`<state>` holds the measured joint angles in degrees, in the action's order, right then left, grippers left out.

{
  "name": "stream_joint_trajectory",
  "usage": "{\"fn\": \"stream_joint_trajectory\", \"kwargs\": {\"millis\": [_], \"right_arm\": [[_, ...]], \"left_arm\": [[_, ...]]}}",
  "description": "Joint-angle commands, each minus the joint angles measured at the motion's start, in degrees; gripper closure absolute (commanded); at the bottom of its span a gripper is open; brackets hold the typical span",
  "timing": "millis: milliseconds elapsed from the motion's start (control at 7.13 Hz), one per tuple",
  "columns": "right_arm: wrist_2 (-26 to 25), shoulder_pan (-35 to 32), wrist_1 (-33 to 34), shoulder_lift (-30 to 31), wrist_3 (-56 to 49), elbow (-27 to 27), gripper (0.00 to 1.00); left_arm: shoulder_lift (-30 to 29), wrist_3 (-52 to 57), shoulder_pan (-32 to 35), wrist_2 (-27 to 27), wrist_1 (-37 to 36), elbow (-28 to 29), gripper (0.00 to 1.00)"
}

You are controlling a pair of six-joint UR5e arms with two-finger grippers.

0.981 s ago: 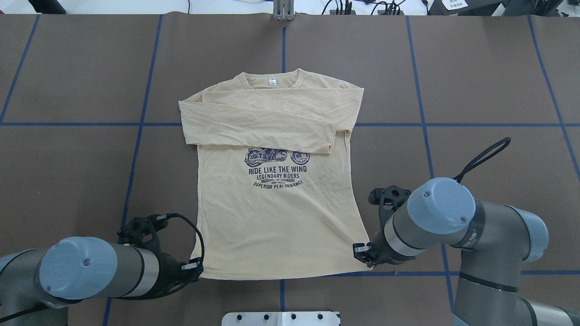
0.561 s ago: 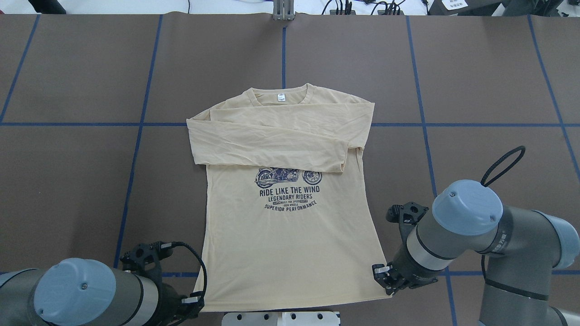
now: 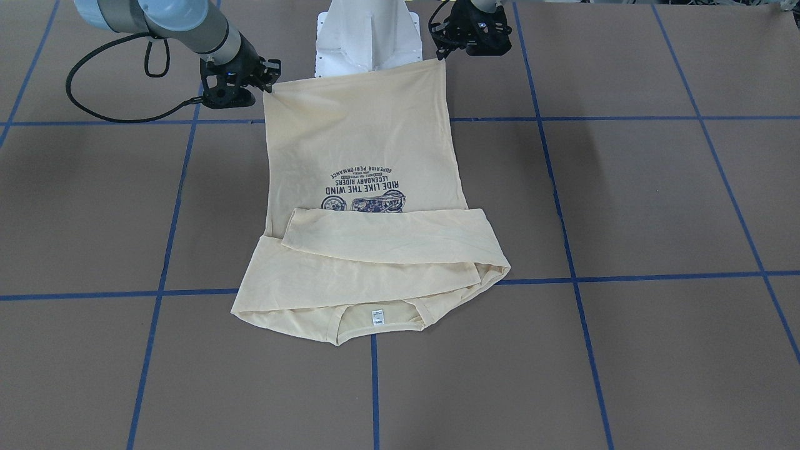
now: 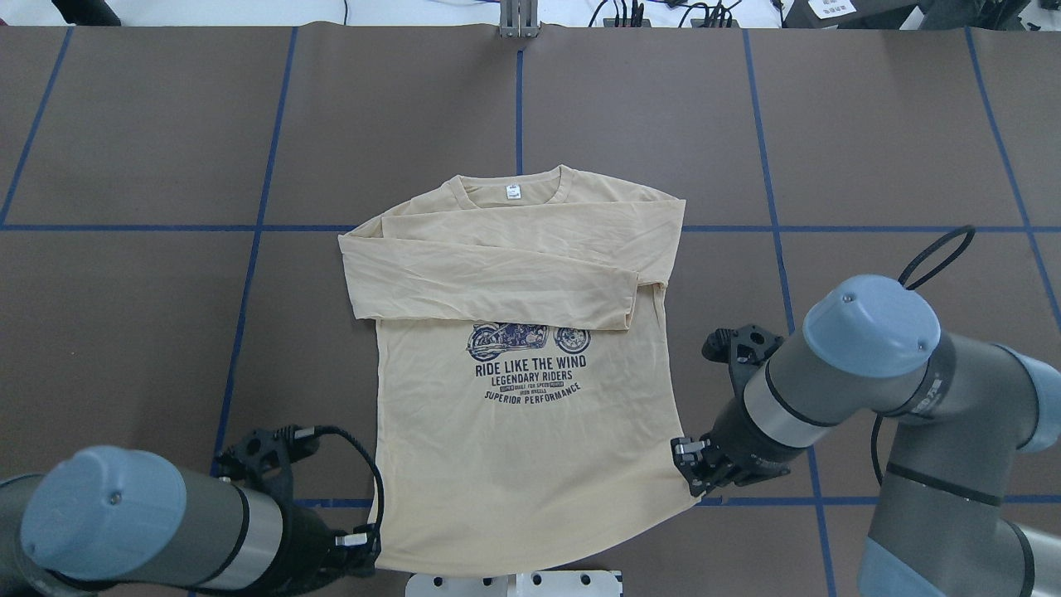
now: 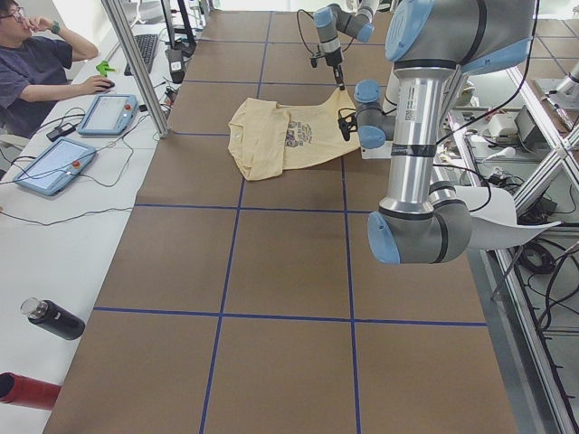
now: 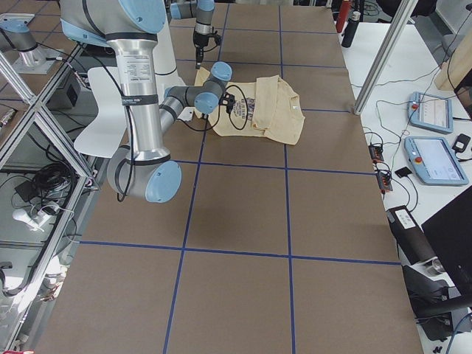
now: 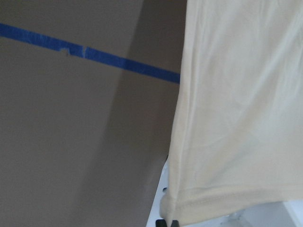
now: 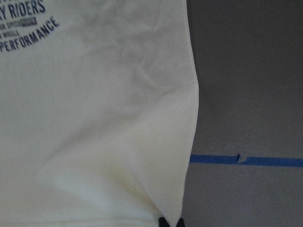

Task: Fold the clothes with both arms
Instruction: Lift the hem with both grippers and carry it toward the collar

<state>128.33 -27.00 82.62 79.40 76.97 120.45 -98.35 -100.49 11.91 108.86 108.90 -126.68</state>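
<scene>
Brown bench (image 4: 124, 124) gridded with blue tape lines (image 4: 133, 227), white side bench (image 5: 36, 235) with two teach pendants (image 5: 54, 165), seated person (image 5: 36, 68), black bottle (image 5: 52, 318), aluminium frame post (image 5: 137, 68), bright even light.

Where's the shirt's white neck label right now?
In the overhead view the neck label sits at the middle of the shirt's far edge, in line with the central blue tape line.

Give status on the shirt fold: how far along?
Done: both sleeves lie folded across the chest of the shirt. In hand: the left gripper and right gripper each pinch a corner of the hem, holding it taut between them. Left: the body fold. The hem is not yet at the collar, and the print is uncovered.
</scene>
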Motion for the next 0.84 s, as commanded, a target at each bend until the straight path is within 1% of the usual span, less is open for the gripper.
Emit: {"fn": "stream_joint_trajectory", "kwargs": {"millis": [0,140,280,421,701], "right_arm": [[-0.36,-6.73,0.08,-2.66,-0.07,-0.30,1.00],[-0.62,-9.71,0.08,-4.50,-0.24,-1.61,1.00],[-0.54,-12.18,0.08,-6.96,-0.25,-3.88,1.00],[-0.54,-14.55,0.00,-8.29,-0.33,-6.17,1.00],[-0.62,-20.60,0.00,-12.23,-4.00,-10.13,1.00]], "left_arm": [[-2.27,5.11,12.47,6.08,-0.09,0.98,1.00],[-5.15,7.65,17.48,6.79,-0.18,2.56,1.00],[-8.84,8.46,22.84,10.89,-0.18,6.84,1.00],[-11.22,8.55,27.33,13.28,-0.10,10.19,1.00],[-14.22,13.09,31.04,13.39,-0.09,15.12,1.00]]}}
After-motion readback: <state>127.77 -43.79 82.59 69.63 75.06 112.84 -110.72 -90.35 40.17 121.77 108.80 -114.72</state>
